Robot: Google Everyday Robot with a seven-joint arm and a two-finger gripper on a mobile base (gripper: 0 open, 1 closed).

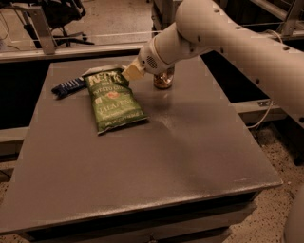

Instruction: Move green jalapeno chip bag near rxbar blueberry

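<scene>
**Chip bag held at its corner, close beside the snack bar**

The green chip bag (pixel 114 100) is seen lying flat on the grey worktop (pixel 190 156), in the far left part of it. Its length is set slightly slantwise, with the top end pointed away toward the far edge and the lower crimped end turned toward the near right. White lettering can be read across its face. The upper right corner of the bag is gripped by the jaws, which are closed upon the crimped edge with no gap to be seen between them; that corner is raised a little off the surface.

The small dark blue snack bar (pixel 69 88) is found just to the left of the bag's top end, lying flat and angled. Its right tip is placed right against the bag's upper left corner; whether the two are touching cannot be told.

An orange-brown drink can (pixel 163 81) is stood upright just to the right of the jaws, partly hidden behind the wrist. The large white arm (pixel 213 33) is stretched in from the upper right, above the far half of the worktop.

Beyond the worktop an office chair (pixel 66 14) is seen at the upper left, and a pale cable (pixel 266 111) is hung down at the right side
</scene>
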